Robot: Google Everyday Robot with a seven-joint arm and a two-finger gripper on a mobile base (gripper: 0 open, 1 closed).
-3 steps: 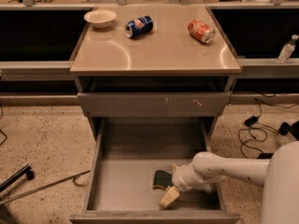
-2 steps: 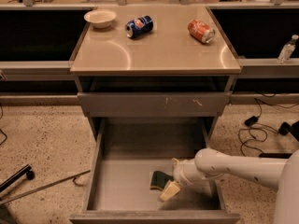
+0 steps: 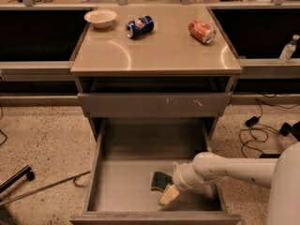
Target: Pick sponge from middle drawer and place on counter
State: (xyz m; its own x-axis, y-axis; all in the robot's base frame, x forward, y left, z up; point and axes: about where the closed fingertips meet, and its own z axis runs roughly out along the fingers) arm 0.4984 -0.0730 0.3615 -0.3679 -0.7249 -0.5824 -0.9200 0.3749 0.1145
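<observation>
The sponge [image 3: 159, 179], dark green over a yellow layer, lies on the floor of the open middle drawer [image 3: 122, 184], right of centre and near the front. My gripper [image 3: 170, 181] reaches in from the right on a white arm [image 3: 234, 168], low in the drawer. Its pale fingers [image 3: 168, 195] stand apart, one in front of the sponge and one behind it, at the sponge's right end. The tan counter [image 3: 159, 50] tops the cabinet above.
On the counter are a white bowl [image 3: 100, 18], a blue can on its side [image 3: 139, 26] and a red can on its side [image 3: 202, 31]. The closed upper drawer front [image 3: 154, 105] overhangs the open drawer. Cables [image 3: 262, 125] lie on the floor at right, and a clear bottle [image 3: 286, 49] stands at far right.
My arm has hardly moved in the drawer, with the fingers still around the sponge's right end. The sponge still rests on the drawer floor.
</observation>
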